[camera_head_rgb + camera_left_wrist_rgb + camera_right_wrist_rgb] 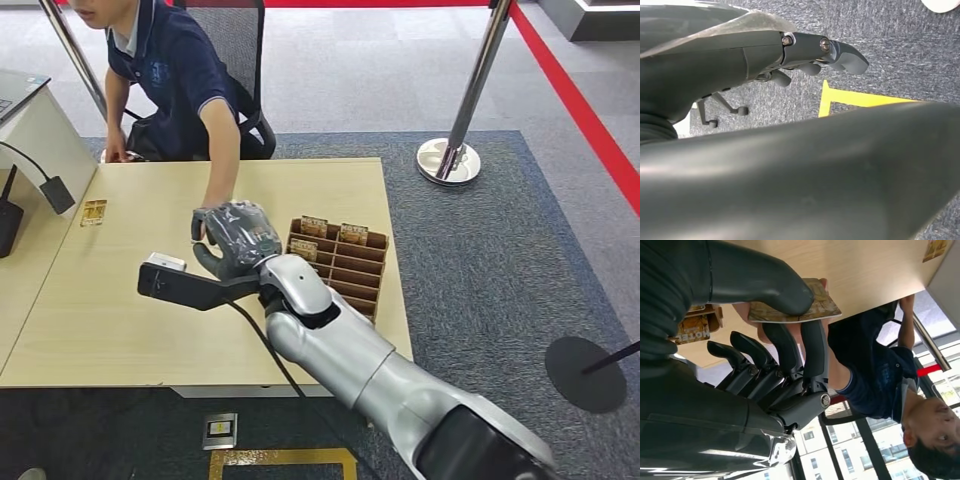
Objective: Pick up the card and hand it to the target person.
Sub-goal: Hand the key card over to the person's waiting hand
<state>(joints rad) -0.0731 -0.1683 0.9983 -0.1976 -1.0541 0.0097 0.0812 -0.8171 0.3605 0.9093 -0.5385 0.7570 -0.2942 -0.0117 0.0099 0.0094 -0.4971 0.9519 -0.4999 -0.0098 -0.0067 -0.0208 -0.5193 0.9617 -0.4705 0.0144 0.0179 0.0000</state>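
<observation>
My right hand (230, 238) hovers above the middle of the wooden table (113, 310). In the right wrist view it pinches a yellowish patterned card (794, 310) between the thumb and the dark fingers (813, 347). A seated person in a dark blue polo (162, 70) reaches an arm (221, 150) across the table, and that person's fingers (742, 311) touch the same card from underneath. In the head view my hand hides the card. My left hand (810, 52) hangs over grey carpet with its fingers apart and nothing in them.
A brown cardboard box (340, 262) holding several cards stands just right of my right hand. Another card (93, 211) lies at the table's far left. A stanchion base (449, 160) and red belt stand beyond the table. A side desk (34, 130) with a black device adjoins on the left.
</observation>
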